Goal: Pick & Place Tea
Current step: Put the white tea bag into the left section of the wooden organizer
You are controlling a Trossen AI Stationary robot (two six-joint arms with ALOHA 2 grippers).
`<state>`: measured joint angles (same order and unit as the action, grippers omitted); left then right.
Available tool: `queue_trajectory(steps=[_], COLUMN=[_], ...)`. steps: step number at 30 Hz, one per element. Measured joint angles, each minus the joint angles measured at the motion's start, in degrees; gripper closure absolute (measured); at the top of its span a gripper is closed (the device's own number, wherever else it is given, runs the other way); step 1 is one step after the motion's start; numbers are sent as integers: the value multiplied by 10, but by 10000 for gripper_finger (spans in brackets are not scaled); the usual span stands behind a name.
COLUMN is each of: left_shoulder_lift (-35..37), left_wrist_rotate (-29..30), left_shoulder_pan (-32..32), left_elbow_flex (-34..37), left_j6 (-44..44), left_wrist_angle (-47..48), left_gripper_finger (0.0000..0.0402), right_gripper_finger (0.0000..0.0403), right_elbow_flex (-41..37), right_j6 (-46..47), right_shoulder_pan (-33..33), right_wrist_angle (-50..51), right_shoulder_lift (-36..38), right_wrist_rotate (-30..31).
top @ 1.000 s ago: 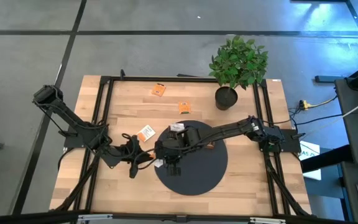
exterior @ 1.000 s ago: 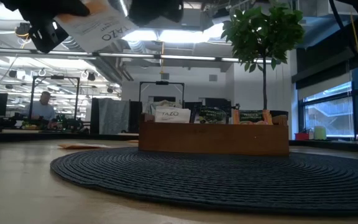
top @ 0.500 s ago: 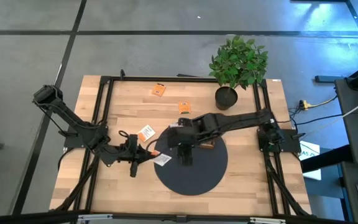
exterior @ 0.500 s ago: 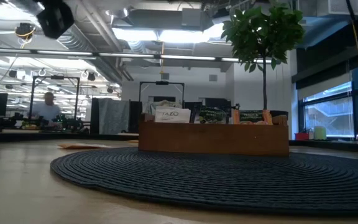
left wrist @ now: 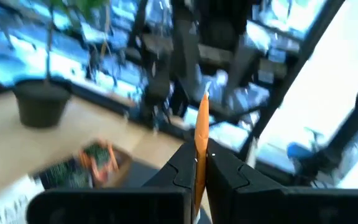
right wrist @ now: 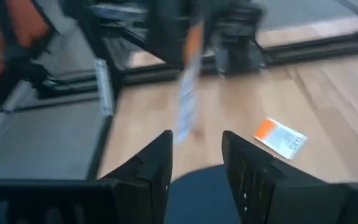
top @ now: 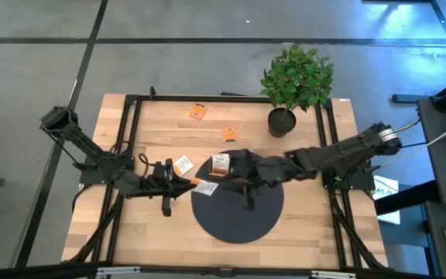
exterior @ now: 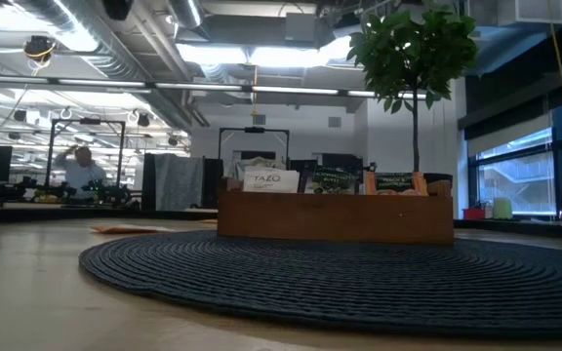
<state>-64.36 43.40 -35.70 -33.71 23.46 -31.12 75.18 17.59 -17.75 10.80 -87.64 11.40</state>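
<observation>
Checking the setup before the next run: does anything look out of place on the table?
Three tea sachets lie loose on the bare wood outside the wooden tray: two orange ones near the far edge and a white-and-orange one beside the mat. The left gripper pinches another sachet edge-on.

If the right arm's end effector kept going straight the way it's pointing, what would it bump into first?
Probably the tea sachet that the left end effector is holding up edge-on, straight ahead of the open right end effector. Depth is hard to judge, but nothing else seems to lie between them.
</observation>
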Motion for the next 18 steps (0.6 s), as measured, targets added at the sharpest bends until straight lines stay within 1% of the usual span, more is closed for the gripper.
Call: queue_trajectory(steps=[3,5,8,10,13,18], left_shoulder_lift=[0,0,0,0,0,0], left_wrist_rotate=[5,-5,-53,-93,-116,-138], left_shoulder_pan=[19,33,60,76,92,109], left_elbow_flex=[0,0,0,0,0,0], left_j6=[-43,-65,-68,-68,-68,-71], left_wrist_angle=[-49,-66,-89,-101,-112,-112], left_gripper_finger=[389,389,389,389,389,389], right_gripper_finger=[262,262,262,262,262,262], right_elbow_flex=[-70,-107,-145,-159,-166,-160], right_j6=[18,31,28,22,13,-11], right_shoulder_pan=[-8,-9,-9,-8,-5,-2], right_wrist_angle=[-70,-131,-247,-304,-335,-344], right_shoulder_lift=[32,41,42,34,25,23], right_wrist_rotate=[14,28,52,55,55,58])
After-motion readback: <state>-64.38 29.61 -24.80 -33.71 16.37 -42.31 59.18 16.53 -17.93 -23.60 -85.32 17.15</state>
